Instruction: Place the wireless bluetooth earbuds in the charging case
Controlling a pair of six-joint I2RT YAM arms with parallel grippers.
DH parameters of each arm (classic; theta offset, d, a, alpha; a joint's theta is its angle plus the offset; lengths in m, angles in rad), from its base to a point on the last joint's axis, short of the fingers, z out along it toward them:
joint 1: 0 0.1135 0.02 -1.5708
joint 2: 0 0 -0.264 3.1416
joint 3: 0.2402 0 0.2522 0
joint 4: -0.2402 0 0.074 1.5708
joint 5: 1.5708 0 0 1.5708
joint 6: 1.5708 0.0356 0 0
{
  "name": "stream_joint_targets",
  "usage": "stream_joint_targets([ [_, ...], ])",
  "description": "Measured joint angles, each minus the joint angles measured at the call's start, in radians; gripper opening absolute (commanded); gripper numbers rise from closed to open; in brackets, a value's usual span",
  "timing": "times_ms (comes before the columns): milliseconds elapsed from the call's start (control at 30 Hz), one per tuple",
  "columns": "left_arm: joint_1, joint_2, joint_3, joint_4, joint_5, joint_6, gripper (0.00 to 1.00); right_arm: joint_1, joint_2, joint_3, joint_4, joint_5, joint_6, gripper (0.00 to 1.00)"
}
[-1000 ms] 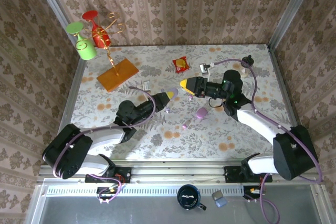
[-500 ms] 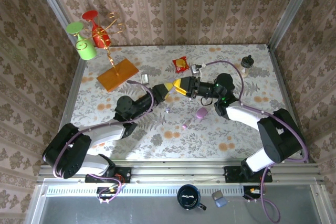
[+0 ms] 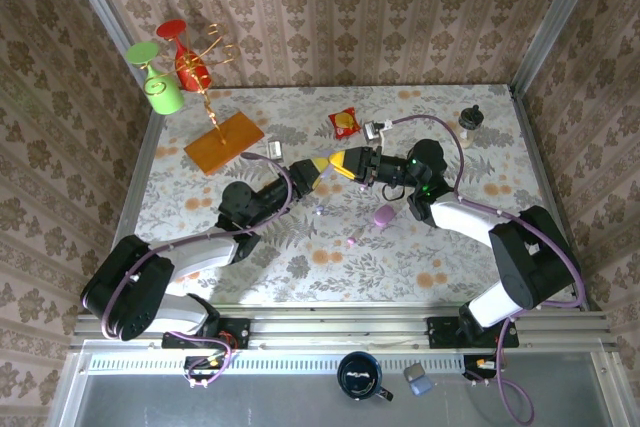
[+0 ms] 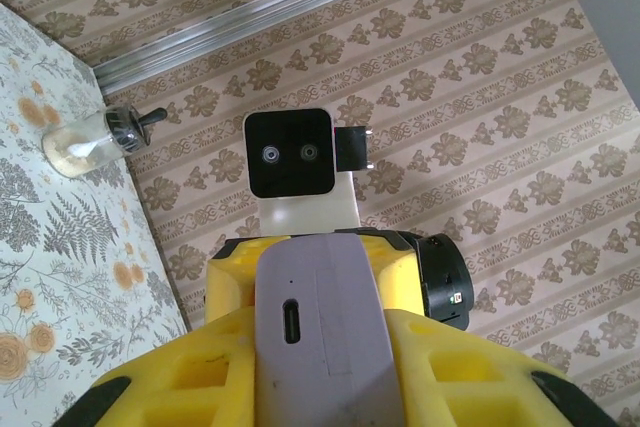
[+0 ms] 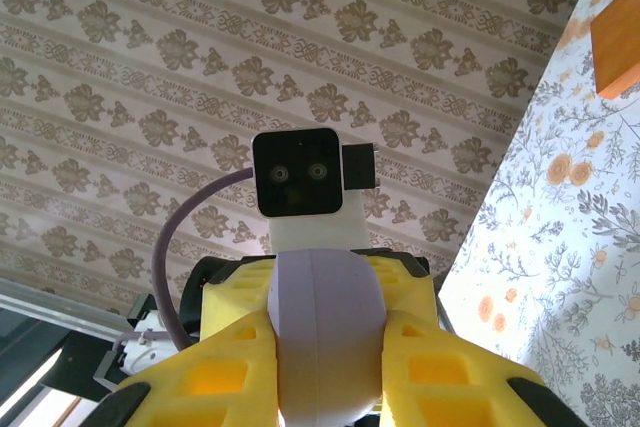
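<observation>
Lavender and smooth, the case has a rounded shell and a small charging port in one narrow face. It hangs above the middle of the table, pinched from opposite sides by the left gripper and the right gripper, each with yellow fingers pressed against it. One earbud, a tiny pinkish bit, lies nearer the near edge, with a larger purple piece near it.
</observation>
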State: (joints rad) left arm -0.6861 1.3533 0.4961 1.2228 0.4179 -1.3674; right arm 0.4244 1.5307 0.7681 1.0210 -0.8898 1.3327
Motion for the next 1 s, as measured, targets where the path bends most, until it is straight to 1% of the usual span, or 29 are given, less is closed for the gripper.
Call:
stream_joint_targets([
  [100, 0.0, 0.0, -0.009, 0.0, -0.007, 0.006, 0.38, 0.0, -0.004, 0.0, -0.026, 0.005, -0.012, 0.1],
  [167, 0.0, 0.0, -0.013, 0.001, -0.014, 0.029, 0.57, 0.005, -0.011, 0.001, -0.056, 0.014, -0.024, 0.09],
  [267, -0.004, -0.005, -0.018, 0.013, -0.02, 0.079, 0.76, 0.006, -0.017, 0.001, -0.111, 0.044, -0.036, 0.09],
  [367, 0.002, -0.03, -0.045, 0.016, -0.054, 0.158, 0.88, -0.004, -0.035, -0.005, -0.151, 0.089, -0.039, 0.08],
  [500, 0.014, -0.058, -0.077, 0.022, -0.107, 0.308, 0.97, -0.019, -0.058, -0.019, -0.165, 0.141, -0.038, 0.08],
  [567, 0.012, -0.062, -0.092, 0.026, -0.121, 0.429, 1.0, -0.024, -0.061, -0.032, -0.165, 0.168, -0.023, 0.08],
  [633, 0.003, -0.063, -0.109, 0.029, -0.132, 0.589, 1.0, -0.025, -0.062, -0.054, -0.162, 0.196, 0.001, 0.07],
  [733, -0.033, -0.062, -0.144, 0.029, -0.157, 0.844, 1.0, -0.025, -0.062, -0.09, -0.155, 0.23, 0.042, 0.09],
  [833, -0.058, -0.043, -0.161, 0.033, -0.174, 1.053, 1.0, -0.025, -0.062, -0.105, -0.148, 0.242, 0.084, 0.08],
  [900, -0.059, -0.013, -0.161, 0.039, -0.185, 1.153, 1.0, -0.025, -0.065, -0.105, -0.146, 0.249, 0.109, 0.07],
  [1000, -0.059, 0.034, -0.157, 0.04, -0.191, 1.242, 1.0, -0.025, -0.076, -0.105, -0.142, 0.251, 0.143, 0.06],
])
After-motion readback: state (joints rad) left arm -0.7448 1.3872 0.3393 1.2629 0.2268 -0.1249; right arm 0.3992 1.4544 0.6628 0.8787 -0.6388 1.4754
